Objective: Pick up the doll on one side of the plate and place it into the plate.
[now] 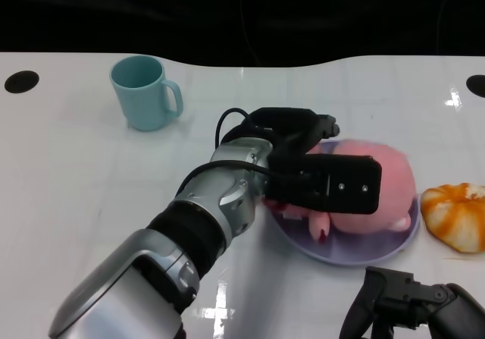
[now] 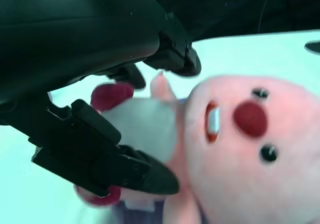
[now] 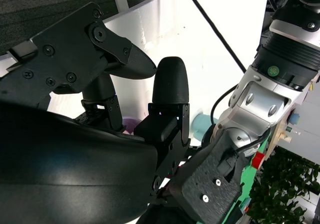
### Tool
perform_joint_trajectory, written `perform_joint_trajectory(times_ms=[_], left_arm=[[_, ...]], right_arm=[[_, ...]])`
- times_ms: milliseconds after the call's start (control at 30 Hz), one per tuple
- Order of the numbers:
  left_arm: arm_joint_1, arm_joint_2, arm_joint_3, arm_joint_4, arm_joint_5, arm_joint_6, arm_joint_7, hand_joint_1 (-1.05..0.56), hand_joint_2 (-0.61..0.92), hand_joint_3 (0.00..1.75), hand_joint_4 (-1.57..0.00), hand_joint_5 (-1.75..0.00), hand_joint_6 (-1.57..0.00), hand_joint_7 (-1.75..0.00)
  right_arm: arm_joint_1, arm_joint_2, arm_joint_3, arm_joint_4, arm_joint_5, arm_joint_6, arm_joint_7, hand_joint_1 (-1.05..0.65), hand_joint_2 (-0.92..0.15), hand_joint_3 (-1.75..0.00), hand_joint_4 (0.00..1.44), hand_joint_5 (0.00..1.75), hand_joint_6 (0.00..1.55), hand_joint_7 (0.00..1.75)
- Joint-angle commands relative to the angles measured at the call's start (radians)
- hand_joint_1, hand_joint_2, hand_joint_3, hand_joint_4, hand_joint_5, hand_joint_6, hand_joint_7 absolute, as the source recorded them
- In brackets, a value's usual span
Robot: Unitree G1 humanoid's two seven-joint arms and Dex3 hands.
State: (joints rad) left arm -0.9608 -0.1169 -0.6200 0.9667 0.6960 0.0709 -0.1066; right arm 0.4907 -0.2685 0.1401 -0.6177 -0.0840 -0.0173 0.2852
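The doll (image 1: 375, 183), a pink plush with a red nose and small dark eyes, lies in the plate (image 1: 394, 249), a pale purple dish on the white table (image 1: 91, 172). Its head and body fill most of the plate, and its pink limbs point toward the plate's near-left rim.

The left hand (image 1: 318, 176) reaches over the plate's left half, directly above the doll's lower body. In the left wrist view the fingers (image 2: 115, 159) stand apart on either side of the doll's (image 2: 245, 149) white belly and red-tipped limbs, one set above and one below in that picture. They bracket the doll closely, but a strip of table shows between the upper fingertips and the plush. Whether the lower fingers touch the doll cannot be told. The hand looks spread around the doll, not clamped on it.

The right hand (image 1: 413, 305) is raised at the near edge of the table, in front of the plate and apart from it. Its fingers (image 3: 170, 88) are closed in the right wrist view and hold nothing.

A teal mug (image 1: 144, 92) stands at the far left of the table, well away from the plate. An orange-and-white object (image 1: 455, 214) lies just right of the plate.
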Motion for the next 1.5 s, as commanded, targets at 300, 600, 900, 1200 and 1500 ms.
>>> perform_joint_trajectory(times_ms=[300, 600, 900, 1200, 1500], left_arm=[[0.017, 0.079, 0.001, -0.129, -0.005, -0.010, -0.077, -1.05, 0.92, 0.55, 0.00, 0.00, 0.00, 0.00], [0.168, 0.203, 0.071, -0.464, -0.070, -0.010, -0.157, -1.05, 0.92, 0.54, 0.00, 0.00, 0.00, 0.00], [0.350, 0.315, 0.172, -0.768, -0.169, -0.020, -0.242, -0.95, 0.92, 0.44, -0.06, -0.04, -0.05, -0.03], [0.538, 0.380, 0.284, -0.941, -0.324, -0.100, -0.253, -0.80, 0.92, 0.29, -0.19, -0.16, -0.20, -0.09], [0.751, 0.375, 0.413, -1.012, -0.567, -0.244, -0.247, -0.52, 0.92, 0.13, -0.16, -0.81, -0.45, -0.11]], right_arm=[[0.004, -0.010, -0.026, -0.008, 0.029, -0.003, 0.011, -0.12, -0.53, -1.11, 0.67, 1.66, 0.61, 1.35], [0.001, -0.011, -0.034, -0.009, 0.033, -0.001, 0.014, -0.10, -0.52, -1.12, 0.67, 1.65, 0.61, 1.35], [0.004, -0.020, -0.043, -0.006, 0.040, -0.002, 0.020, -0.09, -0.52, -1.13, 0.67, 1.66, 0.60, 1.35], [0.007, -0.021, -0.045, -0.011, 0.041, 0.003, 0.023, -0.09, -0.53, -1.12, 0.66, 1.67, 0.61, 1.34], [0.008, -0.021, -0.040, -0.016, 0.035, 0.004, 0.022, -0.13, -0.53, -1.10, 0.67, 1.67, 0.62, 1.34]])
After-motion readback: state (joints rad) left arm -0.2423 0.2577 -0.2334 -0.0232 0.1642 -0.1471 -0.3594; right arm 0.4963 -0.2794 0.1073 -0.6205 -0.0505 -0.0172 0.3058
